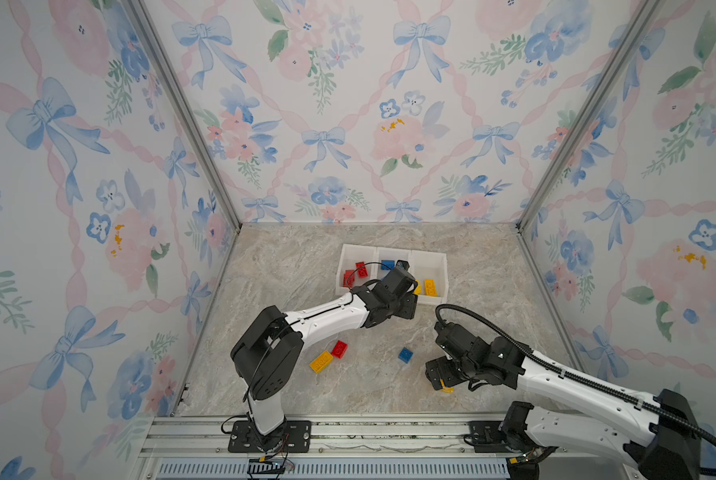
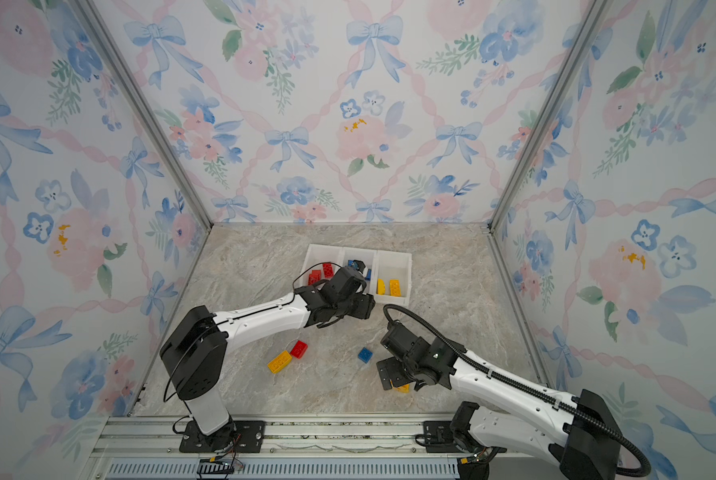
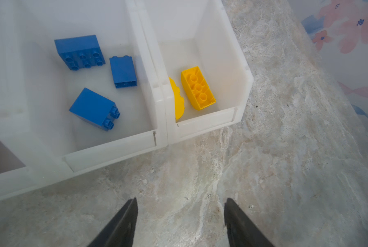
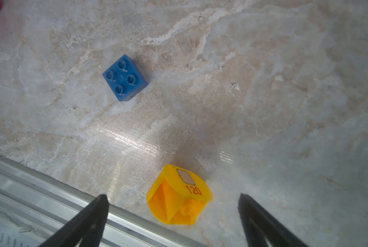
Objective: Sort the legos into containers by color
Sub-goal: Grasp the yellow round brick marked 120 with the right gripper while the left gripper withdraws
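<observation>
The containers (image 1: 431, 259) (image 2: 394, 258) (image 3: 161, 119) are three joined white bins at the back. They hold red legos (image 1: 357, 272), three blue ones (image 3: 94, 109) and yellow ones (image 3: 198, 87). My left gripper (image 1: 410, 300) (image 3: 179, 205) hangs open and empty over the table, just in front of the bins. Loose legos lie in front: a red one (image 1: 339, 348), a yellow one (image 1: 321, 360) and a blue square one (image 1: 405, 354) (image 4: 125, 77). My right gripper (image 1: 437, 376) (image 4: 173, 196) is open above a rounded yellow lego marked 120 (image 4: 178, 198), not touching it.
A metal rail (image 4: 50, 192) runs along the table's front edge, close beside the rounded yellow piece. Papered walls (image 1: 348, 124) enclose the marble table (image 1: 289, 266) on three sides. The left arm (image 1: 323, 320) stretches diagonally above the loose red and yellow bricks.
</observation>
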